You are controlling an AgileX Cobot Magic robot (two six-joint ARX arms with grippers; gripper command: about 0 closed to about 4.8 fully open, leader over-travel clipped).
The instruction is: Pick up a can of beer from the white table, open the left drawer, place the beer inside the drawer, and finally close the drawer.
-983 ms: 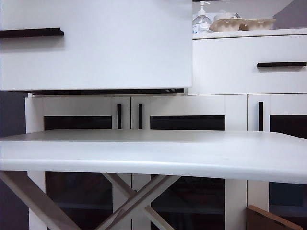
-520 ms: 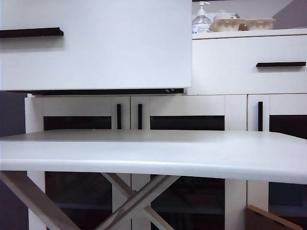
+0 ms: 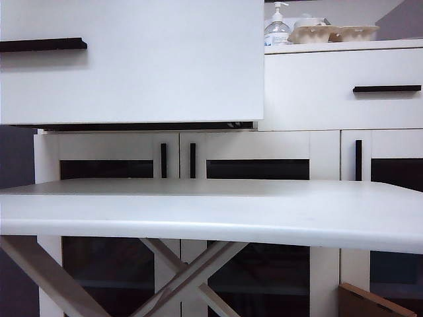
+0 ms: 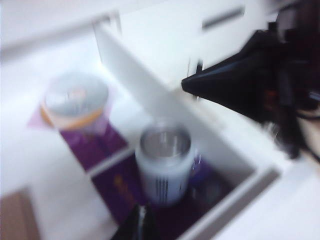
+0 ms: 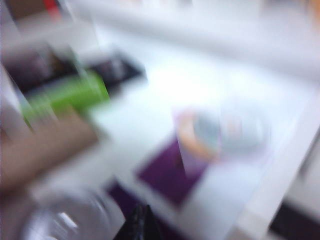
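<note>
White cabinetry fills the background of the exterior view, and you see the left drawer standing pulled out toward the camera, its black bar handle at the far left. Below it the white table spans the frame on light crossed legs, its top bare. To the right, the second drawer sits flush with its own handle, and above it a clear pump bottle stands beside cardboard egg trays. Neither arm appears in this view. In your left wrist view, the can of beer stands upright inside the open drawer on a purple mat, near a lidded round container; the left gripper shows only as dark, narrowed tips just beside the can, not holding it. Your right wrist view is heavily blurred: the right gripper appears closed and empty above the drawer contents, with a green object nearby.
</note>
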